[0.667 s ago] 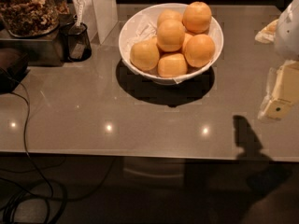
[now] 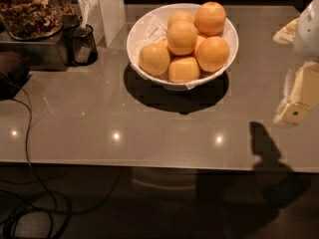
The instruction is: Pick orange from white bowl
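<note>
gripper (image 2: 298, 101) hangs over the right edge of the bench (image 2: 99, 118), about mid-depth, well apart from the white bowl (image 2: 132, 40). holding nothing that i can see; it's wide open.

bowl sits near the back edge, roughly mid-bench, piled with oranges. my target: the orange (image 2: 210, 18) at the top back-right of the pile. it rides highest, it's on my side, and nothing lies on it.

plan for the approach, as i judge it:
- go up first, then across toward the back edge. come in above the rim, not through it.
- descend straight down on that orange, centred, jaws wide enough to clear its widest part.
- line the jaws up so neither lands on the middle orange (image 2: 182, 37) just beside it or on the rim behind.
- close gently and evenly; smooth round skin will squirt out if i pinch off-centre.
- lift vertically. it rests against the right-hand orange (image 2: 213, 54), so a sideways drag could roll the pile or tip one over the rim.

jar of nuts (image 2: 30, 9) and black cup (image 2: 82, 44) are at the back-left corner, out of my path. cable (image 2: 25, 133) runs off the left side, also no concern.
</note>
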Robot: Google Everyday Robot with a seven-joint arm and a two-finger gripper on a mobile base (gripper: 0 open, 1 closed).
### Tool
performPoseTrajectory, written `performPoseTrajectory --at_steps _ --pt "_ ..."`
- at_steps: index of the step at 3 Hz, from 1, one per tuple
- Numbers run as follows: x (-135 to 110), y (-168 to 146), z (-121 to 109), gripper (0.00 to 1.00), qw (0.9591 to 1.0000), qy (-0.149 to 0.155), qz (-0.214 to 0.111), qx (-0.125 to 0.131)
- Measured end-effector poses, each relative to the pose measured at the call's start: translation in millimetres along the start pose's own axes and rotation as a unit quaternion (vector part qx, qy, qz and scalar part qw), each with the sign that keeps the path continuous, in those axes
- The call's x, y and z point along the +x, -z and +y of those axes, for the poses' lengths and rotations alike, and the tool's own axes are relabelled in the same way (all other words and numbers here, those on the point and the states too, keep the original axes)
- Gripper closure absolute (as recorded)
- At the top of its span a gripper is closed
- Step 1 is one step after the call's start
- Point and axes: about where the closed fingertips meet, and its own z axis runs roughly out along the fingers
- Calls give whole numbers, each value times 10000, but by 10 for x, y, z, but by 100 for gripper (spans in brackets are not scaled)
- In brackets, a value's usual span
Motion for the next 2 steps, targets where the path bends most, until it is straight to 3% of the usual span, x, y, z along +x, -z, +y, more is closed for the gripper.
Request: performPoseTrajectory --at_steps 1,2 --pt "-323 -127 -281 0 9990 331 -287 -68" --pt "-899 -266 -638 0 9943 763 -718 -184"
